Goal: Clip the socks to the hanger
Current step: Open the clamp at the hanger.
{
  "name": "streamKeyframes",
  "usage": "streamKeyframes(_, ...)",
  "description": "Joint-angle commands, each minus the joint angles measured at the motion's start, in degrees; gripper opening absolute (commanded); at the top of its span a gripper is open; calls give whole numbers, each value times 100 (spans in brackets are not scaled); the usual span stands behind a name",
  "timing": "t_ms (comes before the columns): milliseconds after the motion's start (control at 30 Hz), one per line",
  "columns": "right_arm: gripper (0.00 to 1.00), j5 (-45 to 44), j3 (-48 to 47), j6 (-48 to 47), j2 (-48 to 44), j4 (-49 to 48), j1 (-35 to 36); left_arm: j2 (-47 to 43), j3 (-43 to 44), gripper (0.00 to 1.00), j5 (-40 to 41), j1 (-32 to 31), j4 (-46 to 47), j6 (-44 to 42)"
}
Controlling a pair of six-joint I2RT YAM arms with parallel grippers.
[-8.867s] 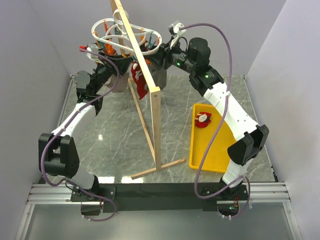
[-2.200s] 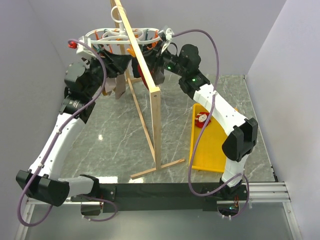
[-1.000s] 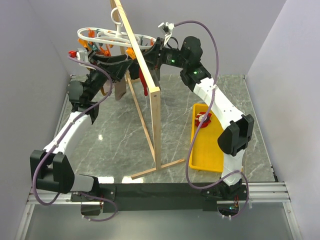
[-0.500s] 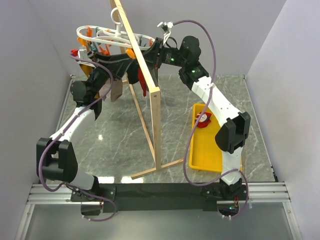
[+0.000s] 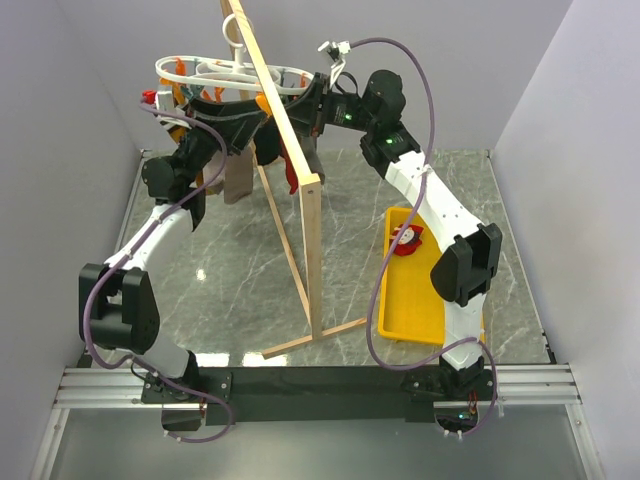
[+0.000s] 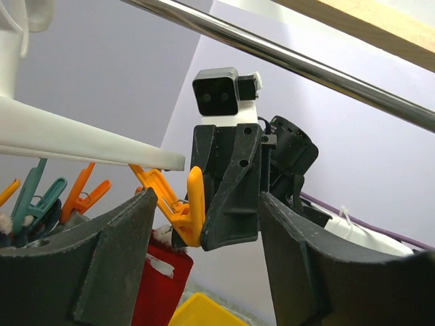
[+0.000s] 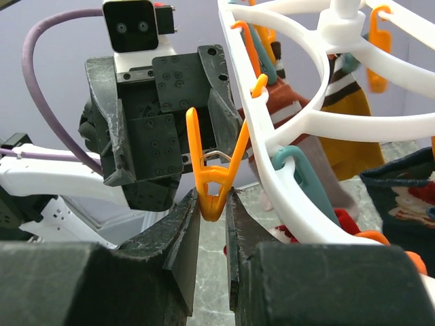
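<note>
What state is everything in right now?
left gripper, open, empty.
right gripper, shut on an orange clip.
hanger, hanging, socks clipped on.
first red sock, hanging under the hanger.
second red sock, loose in the yellow tray.

Overhead, the wooden rack (image 5: pixel 297 170) cuts across the hanger (image 5: pixel 205 70), masking its middle and most of the hanging red sock (image 5: pixel 288 166). The right gripper (image 7: pixel 212 204) shows beside that beam, and the orange clip (image 7: pixel 212 180) it pinches is visible at the beam's edge. In the left wrist view, that sock runs off the bottom edge. In the yellow tray (image 5: pixel 422 300), the purple cable (image 5: pixel 368 335) crosses the second red sock (image 5: pixel 407 238).
</note>
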State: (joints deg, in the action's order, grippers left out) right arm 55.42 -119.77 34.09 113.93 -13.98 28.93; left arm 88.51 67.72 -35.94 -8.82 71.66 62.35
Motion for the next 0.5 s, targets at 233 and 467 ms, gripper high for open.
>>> streamKeyframes(233,1,189,-425,449,-11,-439,60,-71,-5,73,518,-32,174,717)
streamKeyframes(467,1,250,-512,1126,112,-738,34,-378,48,73,851,-146,-1012,577)
